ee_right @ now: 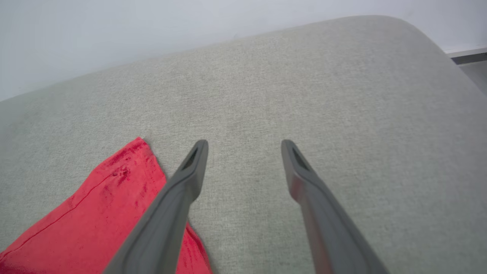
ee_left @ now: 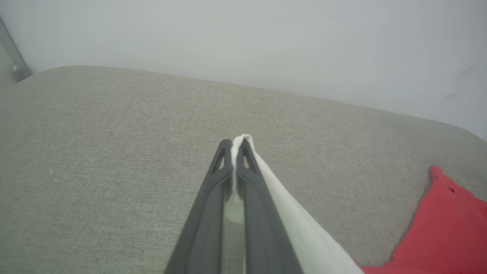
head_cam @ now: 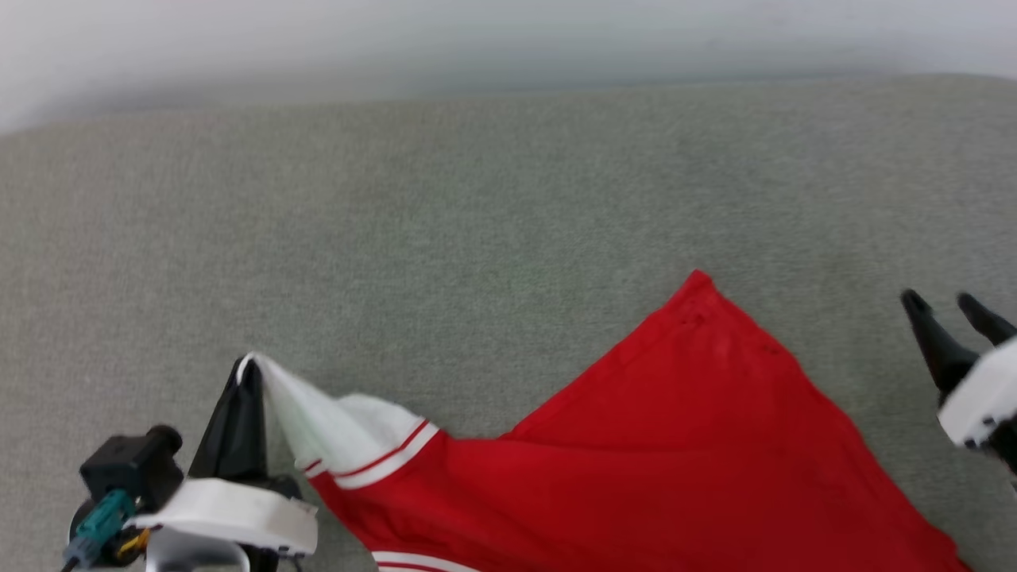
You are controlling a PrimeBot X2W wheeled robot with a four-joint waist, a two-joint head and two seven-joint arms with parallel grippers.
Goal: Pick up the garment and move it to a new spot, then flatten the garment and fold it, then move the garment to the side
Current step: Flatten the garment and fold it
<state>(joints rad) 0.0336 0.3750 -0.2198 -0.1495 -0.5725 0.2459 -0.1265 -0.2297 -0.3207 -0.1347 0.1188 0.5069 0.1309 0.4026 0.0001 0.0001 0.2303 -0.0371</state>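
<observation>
The garment is a red shirt with a white, stripe-trimmed sleeve, spread over the grey cushion at the lower middle of the head view, one red corner pointing away from me. My left gripper is shut on the tip of the white sleeve, pulling it out to the left. My right gripper stands open at the right edge, its fingers apart over bare cushion just right of the garment's red corner, holding nothing.
A grey fabric cushion carries everything and ends at a pale wall behind. Its rounded right end drops off near a dark strip at the far right of the right wrist view.
</observation>
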